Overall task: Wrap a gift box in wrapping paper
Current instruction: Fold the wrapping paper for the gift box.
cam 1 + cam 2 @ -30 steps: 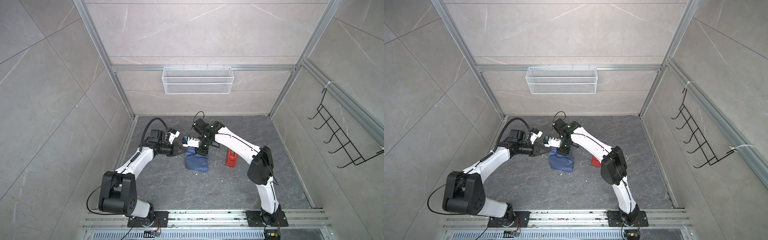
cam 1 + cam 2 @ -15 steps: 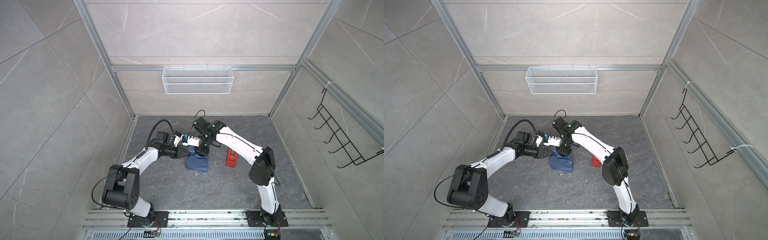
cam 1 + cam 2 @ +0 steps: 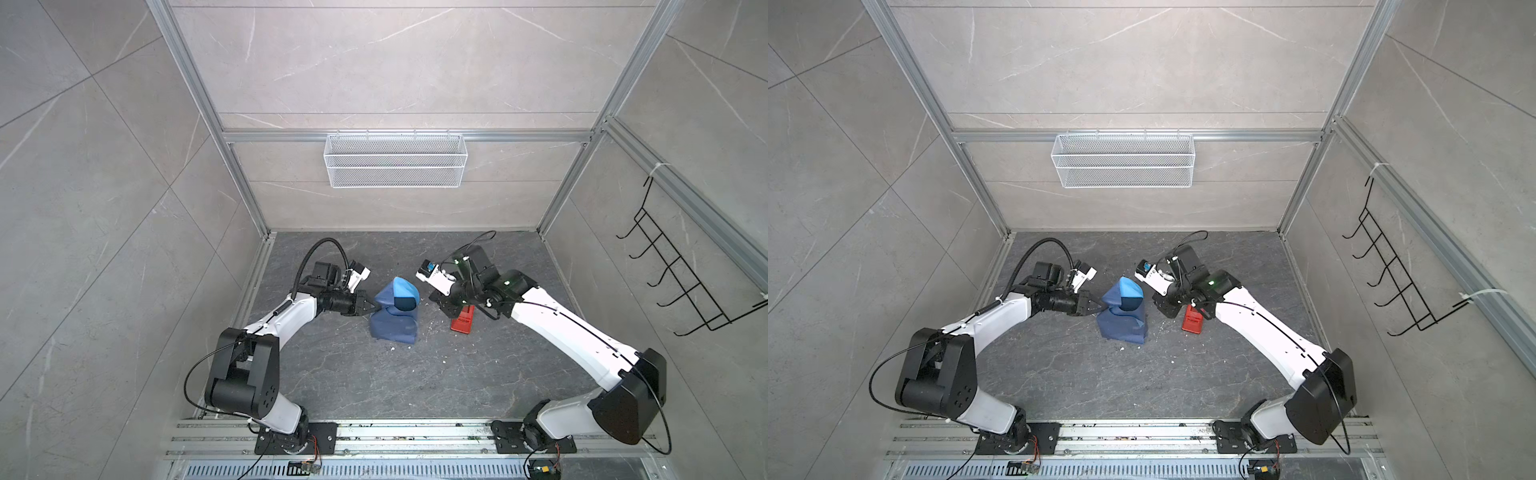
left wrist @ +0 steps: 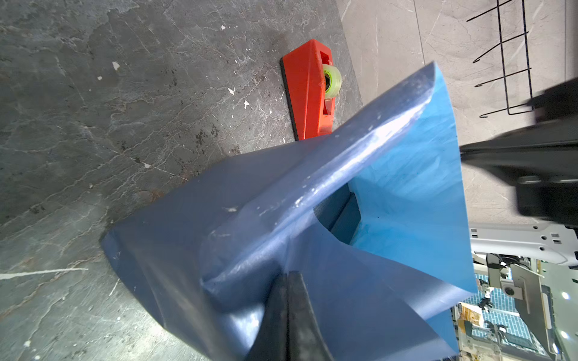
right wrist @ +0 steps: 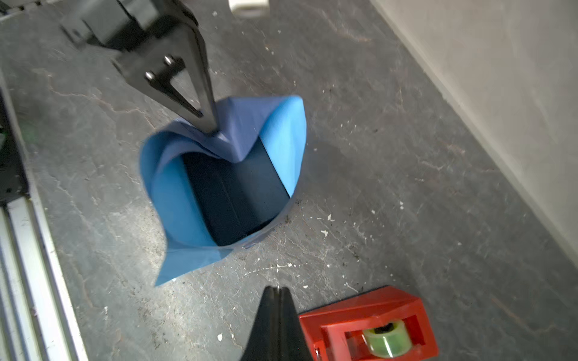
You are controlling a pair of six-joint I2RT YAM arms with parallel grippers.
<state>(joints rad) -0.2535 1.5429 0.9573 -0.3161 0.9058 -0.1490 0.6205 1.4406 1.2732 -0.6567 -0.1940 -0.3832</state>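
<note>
The wrapping paper (image 3: 395,322) (image 3: 1121,326) stands folded up round the gift box (image 5: 237,193), darker blue outside and light blue inside. The near-black box shows through the open end (image 3: 404,303) (image 3: 1128,305). My left gripper (image 3: 377,308) (image 3: 1105,309) (image 4: 287,274) is shut, its tips pressed against a folded flap of the paper (image 4: 250,203) on the left side. My right gripper (image 3: 433,297) (image 3: 1156,304) (image 5: 276,289) is shut and holds nothing. It hovers right of the parcel, next to the red tape dispenser (image 5: 369,325).
The tape dispenser (image 3: 462,322) (image 3: 1192,322) (image 4: 308,93) lies on the dark floor right of the parcel. A white wire basket (image 3: 395,166) hangs on the back wall and a black hook rack (image 3: 681,286) on the right wall. Small white scraps litter the floor.
My right gripper has drawn back from above the parcel to the right, beside the tape dispenser. My left gripper has barely moved and is against the paper's left flap.
</note>
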